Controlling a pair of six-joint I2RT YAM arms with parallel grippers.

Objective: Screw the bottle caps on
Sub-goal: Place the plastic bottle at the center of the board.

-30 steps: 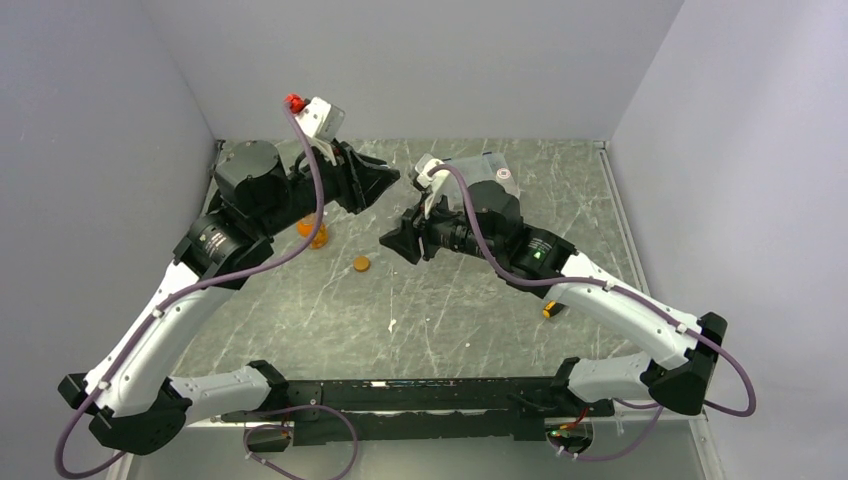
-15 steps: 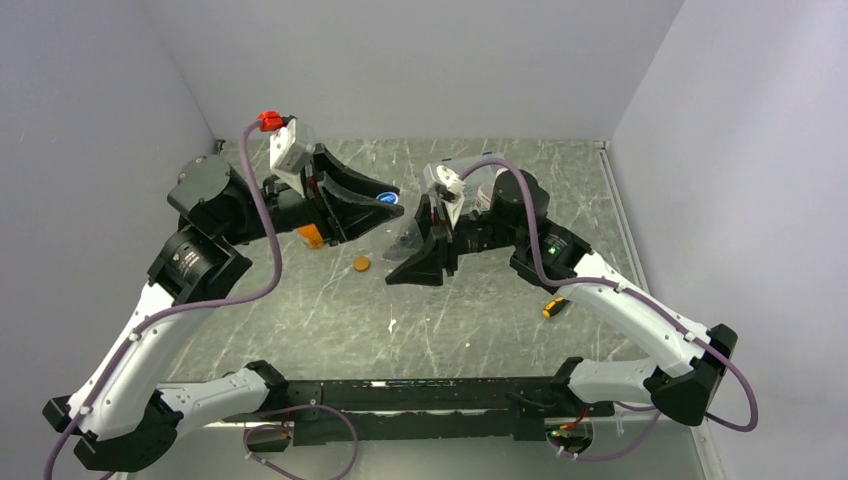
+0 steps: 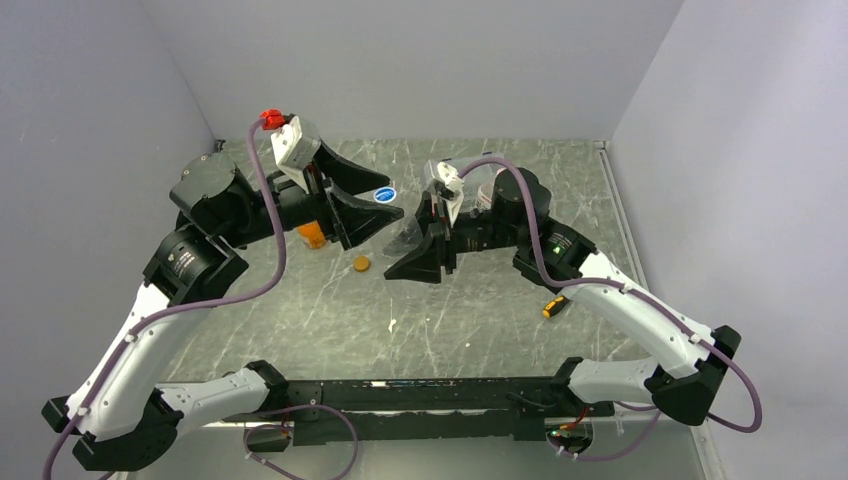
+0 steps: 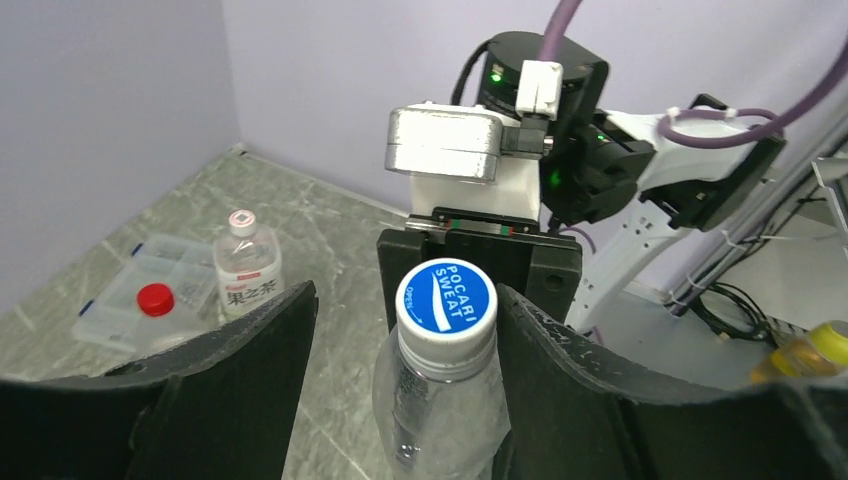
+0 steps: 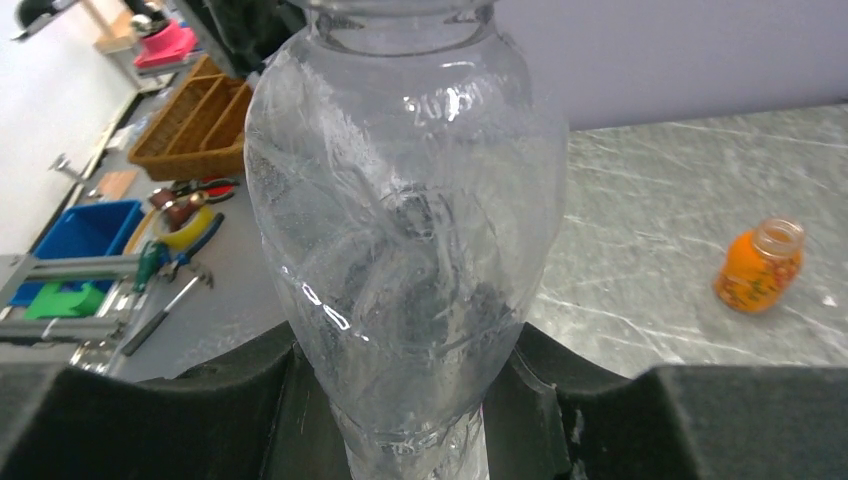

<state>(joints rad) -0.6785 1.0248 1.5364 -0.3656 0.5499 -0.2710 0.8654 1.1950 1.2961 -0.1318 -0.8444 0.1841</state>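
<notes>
Our left gripper (image 4: 405, 300) stands open, with the blue cap (image 4: 446, 297) between its fingers (image 4: 250, 360) in the middle of the frame. The cap sits on the clear bottle (image 5: 405, 200), which our right gripper (image 5: 405, 375) squeezes tight

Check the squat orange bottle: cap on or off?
Off. The orange bottle shows a bare, open neck in the right wrist view; an orange cap lies loose on the table.

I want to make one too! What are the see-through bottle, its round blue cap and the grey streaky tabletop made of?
The see-through bottle: probably thin glossy plastic, clear with glints. The round blue cap: smooth hard plastic, white letters printed. The grey streaky tabletop: looks like marble, maybe a printed sheet.
</notes>
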